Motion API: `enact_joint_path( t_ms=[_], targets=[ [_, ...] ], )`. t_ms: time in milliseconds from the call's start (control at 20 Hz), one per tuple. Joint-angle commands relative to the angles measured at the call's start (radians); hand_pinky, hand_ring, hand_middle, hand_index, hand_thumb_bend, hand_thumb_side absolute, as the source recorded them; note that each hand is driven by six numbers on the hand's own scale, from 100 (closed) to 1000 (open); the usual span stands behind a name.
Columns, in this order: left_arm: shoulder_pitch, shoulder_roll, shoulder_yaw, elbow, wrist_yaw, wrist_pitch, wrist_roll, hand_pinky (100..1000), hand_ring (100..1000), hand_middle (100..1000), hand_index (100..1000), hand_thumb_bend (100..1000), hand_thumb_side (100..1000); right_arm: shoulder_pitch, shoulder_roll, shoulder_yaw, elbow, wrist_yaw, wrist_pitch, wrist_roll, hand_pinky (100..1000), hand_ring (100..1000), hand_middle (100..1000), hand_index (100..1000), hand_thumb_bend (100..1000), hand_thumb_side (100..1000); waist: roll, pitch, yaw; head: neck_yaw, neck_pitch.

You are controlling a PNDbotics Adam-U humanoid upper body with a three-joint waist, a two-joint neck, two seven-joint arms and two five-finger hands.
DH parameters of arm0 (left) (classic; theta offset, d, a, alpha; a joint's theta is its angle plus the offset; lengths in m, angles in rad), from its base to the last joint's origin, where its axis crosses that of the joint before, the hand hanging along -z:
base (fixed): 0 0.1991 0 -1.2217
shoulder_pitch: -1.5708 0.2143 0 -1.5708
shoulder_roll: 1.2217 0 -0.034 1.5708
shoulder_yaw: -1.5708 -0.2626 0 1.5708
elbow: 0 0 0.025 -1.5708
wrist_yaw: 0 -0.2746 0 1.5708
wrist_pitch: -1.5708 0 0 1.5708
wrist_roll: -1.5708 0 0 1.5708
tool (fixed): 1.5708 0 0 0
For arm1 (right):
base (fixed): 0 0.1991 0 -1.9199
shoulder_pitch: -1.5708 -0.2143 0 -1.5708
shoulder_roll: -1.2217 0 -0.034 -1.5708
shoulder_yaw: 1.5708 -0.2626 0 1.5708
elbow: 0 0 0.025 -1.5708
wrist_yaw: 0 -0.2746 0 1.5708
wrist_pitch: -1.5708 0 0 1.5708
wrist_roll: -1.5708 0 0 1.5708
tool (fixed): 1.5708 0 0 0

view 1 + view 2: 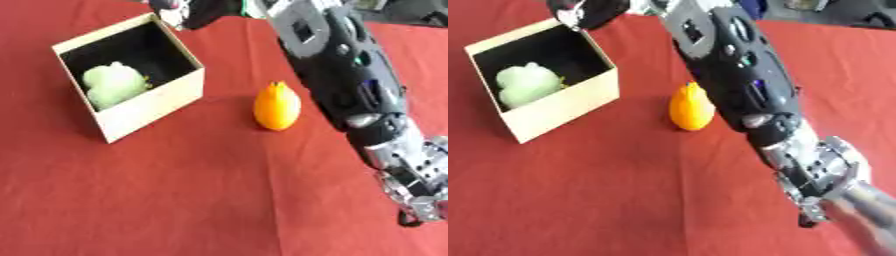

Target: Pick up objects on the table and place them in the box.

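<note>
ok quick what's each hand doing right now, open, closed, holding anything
Right hand: up past the far corner of the box, blurred and cut by the frame; cannot tell open or closed, or if it holds anything.
Left hand: not in view.

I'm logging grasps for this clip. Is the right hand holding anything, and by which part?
It cannot be told: the right hand sits at the picture's top edge behind the box, its fingers unseen.

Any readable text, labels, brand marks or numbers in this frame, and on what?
None can be read.
The box has plain walls.
The orange fruit and the green object in the box carry no marks.
The right arm shows only blurred lights, no legible lettering.
</note>
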Motion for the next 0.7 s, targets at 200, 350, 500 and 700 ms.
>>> enact_joint_path(
  t_ms=[200, 350, 500, 700],
  targets=[
    [-0.009, 0.017, 0.012, -0.018, -0.011, 0.002, 0.009, 705, 791, 795, 818, 103, 748, 0.123, -0.193, -0.031, -0.210, -0.073, 0.055, 0.009, 880, 915, 811, 993, 100, 451, 0.004, -0.012, -0.011, 0.016, -0.012],
    [-0.011, 0.018, 0.013, -0.018, -0.014, 0.002, 0.010, 705, 791, 796, 818, 102, 748, 0.202, -0.255, -0.035, -0.277, -0.090, 0.069, 0.013, 882, 918, 814, 1000, 100, 479, 0.002, -0.008, -0.014, 0.021, -0.014],
    [-0.012, 0.017, 0.013, -0.018, -0.015, 0.002, 0.011, 705, 791, 796, 818, 102, 748, 0.266, -0.294, -0.036, -0.331, -0.093, 0.070, 0.024, 884, 921, 813, 1000, 142, 488, 0.001, -0.005, -0.015, 0.023, -0.016],
    [-0.013, 0.016, 0.014, -0.018, -0.017, 0.002, 0.011, 705, 791, 796, 817, 101, 748, 0.329, -0.324, -0.038, -0.365, -0.092, 0.070, 0.046, 886, 918, 818, 1000, 202, 496, 0.002, -0.001, -0.014, 0.025, -0.017]
  ],
)
